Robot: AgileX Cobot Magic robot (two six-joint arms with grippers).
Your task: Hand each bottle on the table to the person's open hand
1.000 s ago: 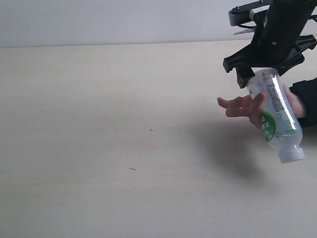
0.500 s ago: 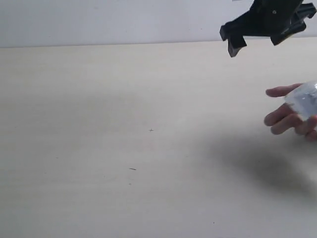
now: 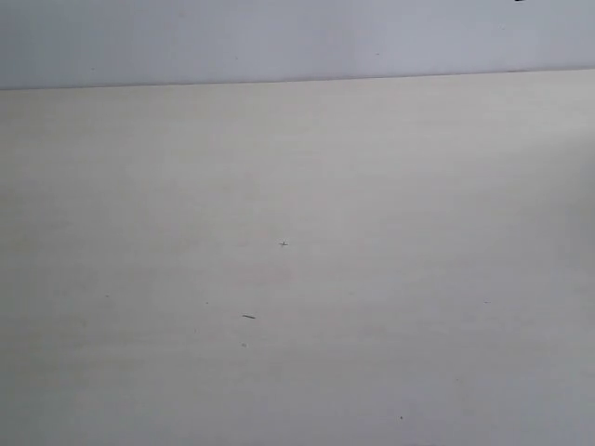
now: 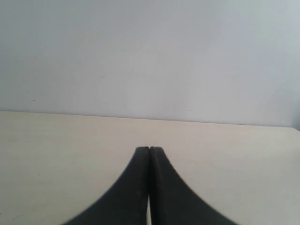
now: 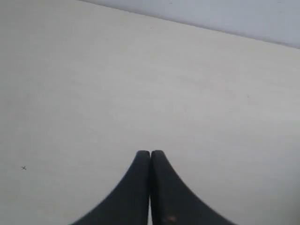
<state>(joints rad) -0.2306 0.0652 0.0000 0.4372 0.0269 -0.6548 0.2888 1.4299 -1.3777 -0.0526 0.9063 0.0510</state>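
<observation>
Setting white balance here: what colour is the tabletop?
The table is pale beige with faint grain, best seen in the exterior view.

A plain, pale bluish-grey wall (image 3: 279, 42) fills the background, smooth and evenly lit, its lower edge running straight across.

The broad, flat tabletop (image 3: 297, 186) is pale beige with faint wood grain, dotted by a few tiny dark specks (image 3: 284, 243). Behind the tabletop, the plain wall (image 3: 279, 37) is pale bluish grey. Over the tabletop, the left gripper (image 4: 149, 150) and right gripper (image 5: 150, 153) are matt black.
</observation>
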